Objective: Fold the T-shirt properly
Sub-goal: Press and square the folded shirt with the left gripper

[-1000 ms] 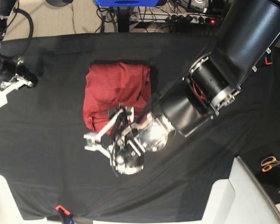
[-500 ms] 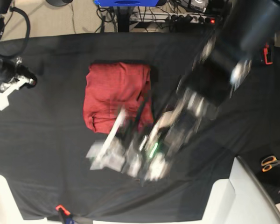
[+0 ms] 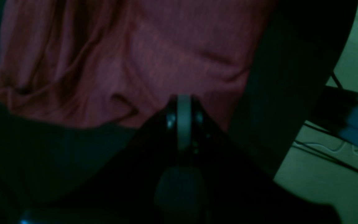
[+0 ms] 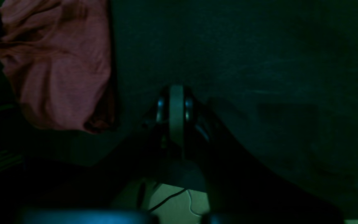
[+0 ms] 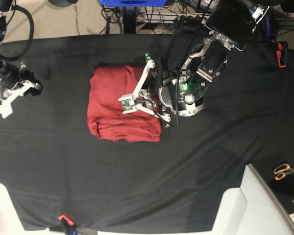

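The folded brick-red knit T-shirt (image 5: 123, 104) lay just ahead of the left gripper (image 5: 137, 93) — jaws pressed together, empty — well apart from the closed right gripper (image 5: 6, 102).

Black tablecloth (image 5: 210, 156) under folded maroon T-shirt (image 5: 112, 105)

Black arms, silver joints, white tool (image 5: 132, 100) frames

T-shirt (image 4: 54, 68): upper left | tablecloth (image 4: 259, 62): black | jaws: closed
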